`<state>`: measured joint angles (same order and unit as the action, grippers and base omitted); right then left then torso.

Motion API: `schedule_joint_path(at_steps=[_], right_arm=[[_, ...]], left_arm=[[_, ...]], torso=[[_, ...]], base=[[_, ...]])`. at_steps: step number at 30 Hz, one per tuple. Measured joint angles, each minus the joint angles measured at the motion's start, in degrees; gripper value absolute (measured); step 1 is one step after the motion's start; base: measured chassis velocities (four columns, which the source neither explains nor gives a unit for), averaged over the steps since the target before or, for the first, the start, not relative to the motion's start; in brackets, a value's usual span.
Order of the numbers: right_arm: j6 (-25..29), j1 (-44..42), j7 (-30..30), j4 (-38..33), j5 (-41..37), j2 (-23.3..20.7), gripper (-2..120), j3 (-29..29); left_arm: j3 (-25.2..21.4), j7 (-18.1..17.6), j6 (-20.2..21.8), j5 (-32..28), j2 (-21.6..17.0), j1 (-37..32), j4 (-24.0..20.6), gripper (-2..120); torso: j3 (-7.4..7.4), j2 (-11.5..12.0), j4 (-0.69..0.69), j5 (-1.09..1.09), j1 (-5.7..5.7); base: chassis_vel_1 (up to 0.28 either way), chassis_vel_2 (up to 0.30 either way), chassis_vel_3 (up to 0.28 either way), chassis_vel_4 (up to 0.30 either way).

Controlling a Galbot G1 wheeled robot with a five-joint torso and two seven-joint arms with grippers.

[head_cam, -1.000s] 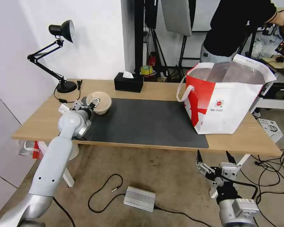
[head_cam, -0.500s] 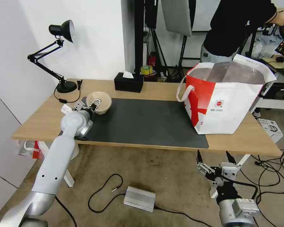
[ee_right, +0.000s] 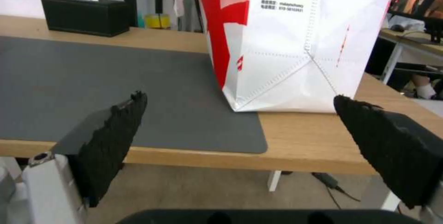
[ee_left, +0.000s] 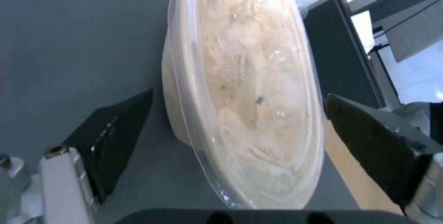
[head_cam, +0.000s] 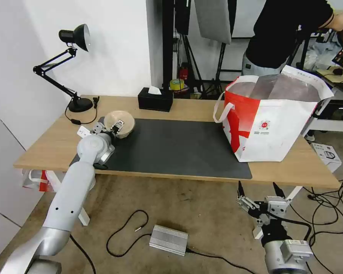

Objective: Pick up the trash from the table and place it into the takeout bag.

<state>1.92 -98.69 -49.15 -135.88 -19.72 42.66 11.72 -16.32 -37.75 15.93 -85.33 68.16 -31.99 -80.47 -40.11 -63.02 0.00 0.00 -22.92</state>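
The left gripper (ee_left: 235, 141) stands wide, its jaws either side of the beige pulp bowl (head_cam: 119, 123) at the left end of the dark mat (head_cam: 179, 148), rim set crosswise between them. The takeout bag (head_cam: 270, 121) waits well apart, rightward, nearer the low-hanging, spread right gripper (head_cam: 257, 198).

One beige pulp bowl (head_cam: 120, 123), one takeout bag (head_cam: 272, 118), one black tissue box (head_cam: 155, 99) and one black desk lamp (head_cam: 70, 64) sit on a single tabletop (head_cam: 45, 146) with one dark grey mat (head_cam: 175, 148); two grippers, left gripper (head_cam: 116, 128) and right gripper (head_cam: 260, 192), flank them.
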Motion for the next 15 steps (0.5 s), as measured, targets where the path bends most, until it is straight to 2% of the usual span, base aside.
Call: schedule_joint_path(at_steps=[15], right_arm=[[0.0,0.0,0.0,0.0,0.0,0.0,100,0.0]], left_arm=[[0.21,0.14,-0.16,0.68,0.14,0.08,0.98,100]], torso=[[0.0,0.0,0.0,0.0,0.0]], base=[[0.0,0.0,0.0,0.0]])
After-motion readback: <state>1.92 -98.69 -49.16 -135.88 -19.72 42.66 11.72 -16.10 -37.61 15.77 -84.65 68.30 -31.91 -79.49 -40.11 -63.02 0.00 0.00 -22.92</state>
